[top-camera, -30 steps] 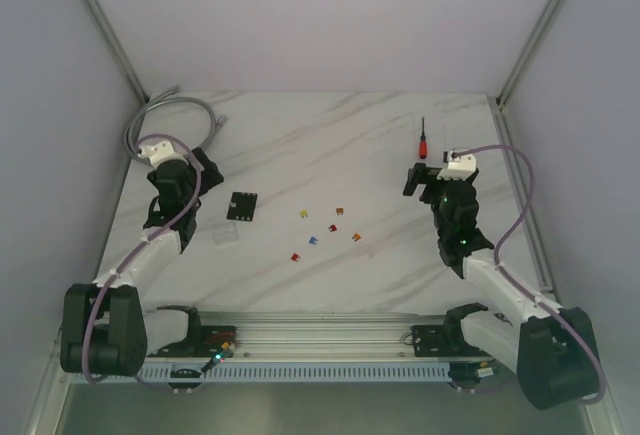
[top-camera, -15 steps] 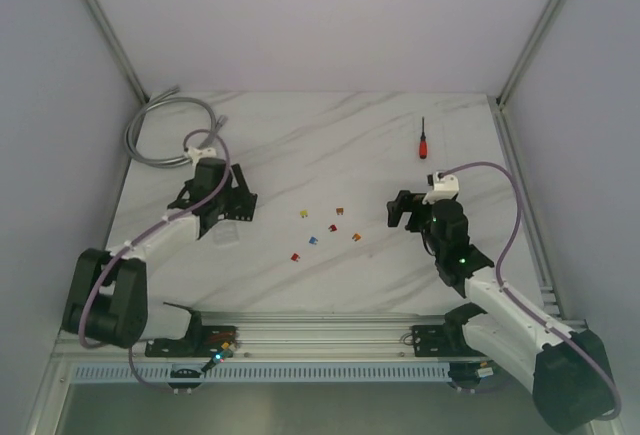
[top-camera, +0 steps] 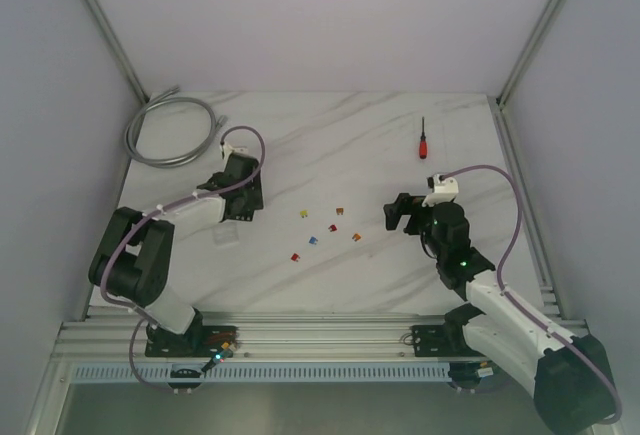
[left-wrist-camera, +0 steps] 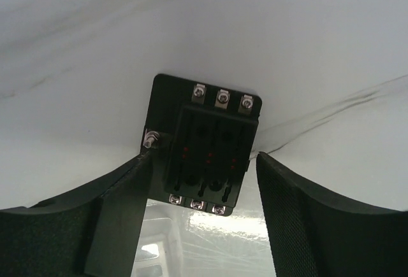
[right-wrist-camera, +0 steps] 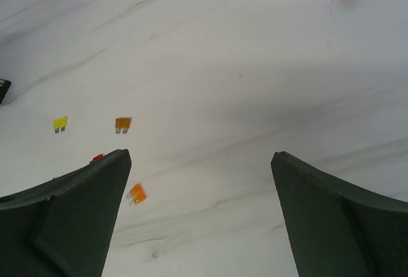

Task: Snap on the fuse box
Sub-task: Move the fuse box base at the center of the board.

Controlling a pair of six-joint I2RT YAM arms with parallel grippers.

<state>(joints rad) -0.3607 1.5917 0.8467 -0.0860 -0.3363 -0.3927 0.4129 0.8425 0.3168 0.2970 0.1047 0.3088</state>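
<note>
1. My left gripper point(left-wrist-camera: 203, 157) is spread, straddling the fuse box point(left-wrist-camera: 207, 121); I can't tell whether it touches.
2. I'd square both pads on the box's sides before squeezing.
3. A clear plastic piece point(top-camera: 227, 238) lies just beside the box. My right gripper point(right-wrist-camera: 201, 156), spread and empty, hangs well apart from it.

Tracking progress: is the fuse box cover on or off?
Off: the fuse box shows bare slots and screws, and a clear cover lies beside it.

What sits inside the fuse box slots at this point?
Small red bits show in the fuse box slots, with silver screws along both ends. The slots' depths are too dark to tell more.
</note>
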